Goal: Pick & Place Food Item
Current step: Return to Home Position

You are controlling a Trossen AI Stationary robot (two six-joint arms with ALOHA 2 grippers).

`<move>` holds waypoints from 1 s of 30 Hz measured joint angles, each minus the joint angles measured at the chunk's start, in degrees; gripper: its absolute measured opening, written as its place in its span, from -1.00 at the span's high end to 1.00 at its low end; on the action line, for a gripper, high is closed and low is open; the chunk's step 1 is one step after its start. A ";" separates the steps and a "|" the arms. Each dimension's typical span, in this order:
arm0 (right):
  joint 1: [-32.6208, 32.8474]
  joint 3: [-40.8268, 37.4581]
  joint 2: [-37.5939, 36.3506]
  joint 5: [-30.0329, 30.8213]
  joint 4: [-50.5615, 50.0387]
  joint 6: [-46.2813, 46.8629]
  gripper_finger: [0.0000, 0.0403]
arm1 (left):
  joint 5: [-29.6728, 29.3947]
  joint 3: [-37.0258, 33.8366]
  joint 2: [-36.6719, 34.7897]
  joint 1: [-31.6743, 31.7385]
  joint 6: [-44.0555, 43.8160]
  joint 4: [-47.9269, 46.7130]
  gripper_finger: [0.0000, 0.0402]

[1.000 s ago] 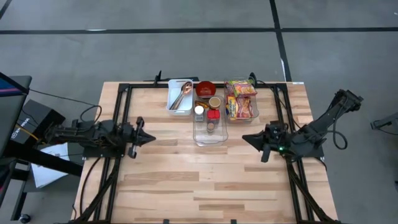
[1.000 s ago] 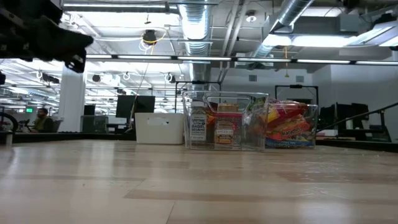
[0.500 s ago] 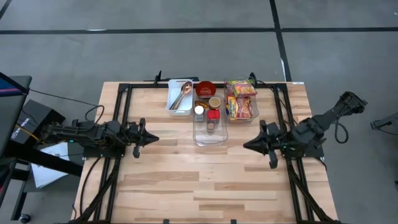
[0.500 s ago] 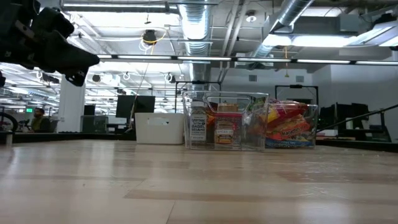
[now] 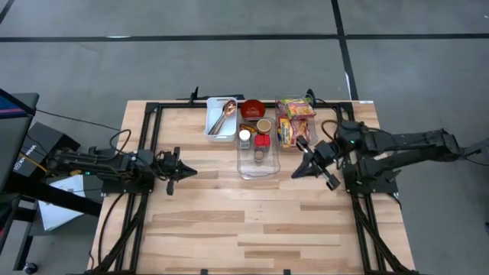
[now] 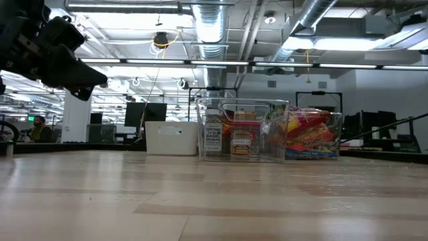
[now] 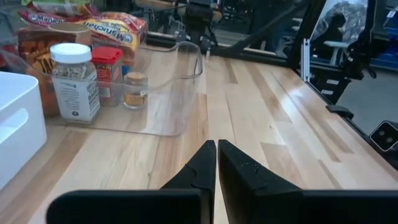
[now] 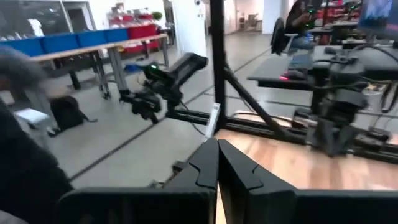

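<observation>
Right end effector [image 5: 296, 173], pinched closed and empty, hangs just beside the right transparent bin [image 5: 317, 127] holding the noodle packs [image 5: 296, 121], and the left end effector [image 5: 191, 172], likewise closed and empty, sits well apart from it, so seemingly only homing is left.

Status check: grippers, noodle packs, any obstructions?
Left gripper and right gripper shut, empty. Noodle packs in right transparent bin. Middle and right bins close beside right gripper; nothing else near.
</observation>
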 joint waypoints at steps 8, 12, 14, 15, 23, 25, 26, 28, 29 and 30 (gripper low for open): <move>-7.47 -0.38 2.68 0.37 0.07 -4.42 1.00 | 0.01 0.00 1.29 0.00 -0.02 0.00 0.94; -8.47 -6.36 1.41 2.65 5.47 -3.31 1.00 | 0.00 0.00 1.29 0.00 -0.02 0.04 0.94; -8.85 -10.98 -0.38 4.42 10.21 -1.43 1.00 | 0.01 0.00 1.29 0.00 -0.02 0.06 0.94; -8.84 -13.74 -1.41 5.41 12.79 -0.23 1.00 | 0.01 0.00 1.29 0.00 -0.02 0.05 0.94; -5.61 -31.70 -8.71 11.98 31.28 8.10 1.00 | 0.02 0.00 1.29 0.00 -0.02 0.13 0.94; -4.58 -34.53 -10.36 14.39 33.02 8.99 1.00 | 0.02 0.00 1.29 0.00 -0.02 0.13 0.94; -4.19 -35.84 -11.37 15.47 33.16 9.24 1.00 | 0.02 0.00 1.29 0.00 -0.02 0.13 0.94; -3.49 -37.91 -13.12 16.98 32.93 9.37 1.00 | 0.02 0.00 1.29 0.00 -0.02 0.12 0.94; -3.18 -38.94 -14.15 17.49 32.86 9.37 1.00 | 0.02 0.00 1.29 0.00 -0.02 0.10 0.94; -2.92 -39.70 -14.95 18.16 32.90 9.40 1.00 | 0.02 0.00 1.29 0.00 -0.02 0.10 0.94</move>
